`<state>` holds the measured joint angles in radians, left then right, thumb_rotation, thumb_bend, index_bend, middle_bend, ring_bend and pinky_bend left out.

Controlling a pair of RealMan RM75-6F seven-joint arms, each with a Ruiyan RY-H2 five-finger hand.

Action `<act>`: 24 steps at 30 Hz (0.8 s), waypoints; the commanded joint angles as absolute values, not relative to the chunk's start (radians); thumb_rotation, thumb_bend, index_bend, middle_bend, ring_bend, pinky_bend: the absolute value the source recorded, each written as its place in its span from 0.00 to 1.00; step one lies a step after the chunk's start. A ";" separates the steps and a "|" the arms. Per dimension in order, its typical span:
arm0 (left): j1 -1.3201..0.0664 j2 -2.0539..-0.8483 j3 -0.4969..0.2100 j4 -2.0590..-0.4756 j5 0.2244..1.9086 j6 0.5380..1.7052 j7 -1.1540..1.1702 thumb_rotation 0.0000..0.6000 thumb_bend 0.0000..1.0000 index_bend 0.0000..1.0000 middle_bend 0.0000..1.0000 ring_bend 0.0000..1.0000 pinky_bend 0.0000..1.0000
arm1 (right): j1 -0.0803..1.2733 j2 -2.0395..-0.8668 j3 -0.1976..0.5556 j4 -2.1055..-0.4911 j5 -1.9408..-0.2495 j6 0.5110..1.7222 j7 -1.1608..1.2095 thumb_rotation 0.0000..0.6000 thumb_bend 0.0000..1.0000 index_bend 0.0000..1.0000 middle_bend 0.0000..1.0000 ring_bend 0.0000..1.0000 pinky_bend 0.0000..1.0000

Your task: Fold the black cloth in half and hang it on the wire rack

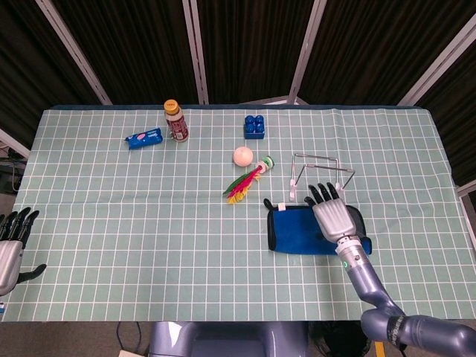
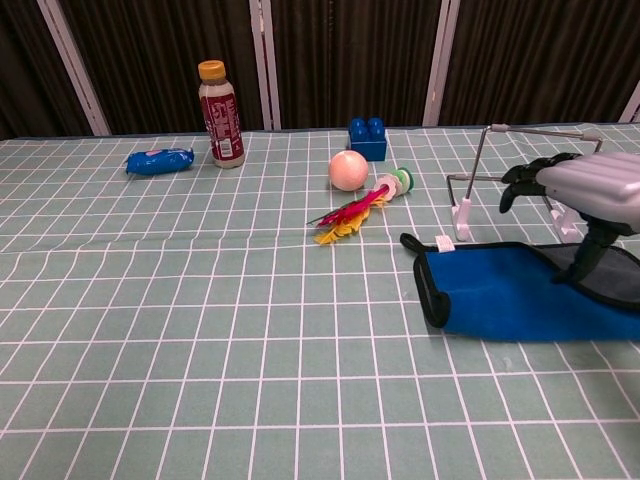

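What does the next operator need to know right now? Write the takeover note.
Right hand: open, fingers spread, palm down above the right part of the cloth, holding nothing; one digit reaches down toward the fabric, contact unclear.
Left hand: at the table's near left edge, idle, holding nothing.
Black cloth with blue face: flat on the checked tablecloth, blue side showing.
Thin wire rack: just behind the cloth, bare.
Done: the cloth looks doubled over, though I cannot confirm it.
Left: grasp the cloth, lift it and drape it over the rack's top bar.

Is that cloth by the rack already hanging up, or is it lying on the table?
Lying flat on the table. The cloth sits in front of the rack, whose bar is bare.
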<state>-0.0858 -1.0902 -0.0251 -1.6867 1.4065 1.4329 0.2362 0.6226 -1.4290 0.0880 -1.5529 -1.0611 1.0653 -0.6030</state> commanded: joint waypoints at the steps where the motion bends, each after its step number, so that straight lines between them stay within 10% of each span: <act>1: -0.083 -1.087 -0.023 -1.691 1.413 1.439 0.231 1.00 0.00 0.00 0.00 0.00 0.00 | 0.571 -1.345 0.024 -1.637 -1.146 1.102 -0.572 1.00 0.00 0.28 0.03 0.00 0.00; 24: -0.077 -1.081 -0.021 -1.701 1.428 1.450 0.230 1.00 0.00 0.00 0.00 0.00 0.00 | 0.454 -1.455 -0.104 -1.239 -1.519 1.228 -0.519 1.00 0.14 0.40 0.05 0.00 0.00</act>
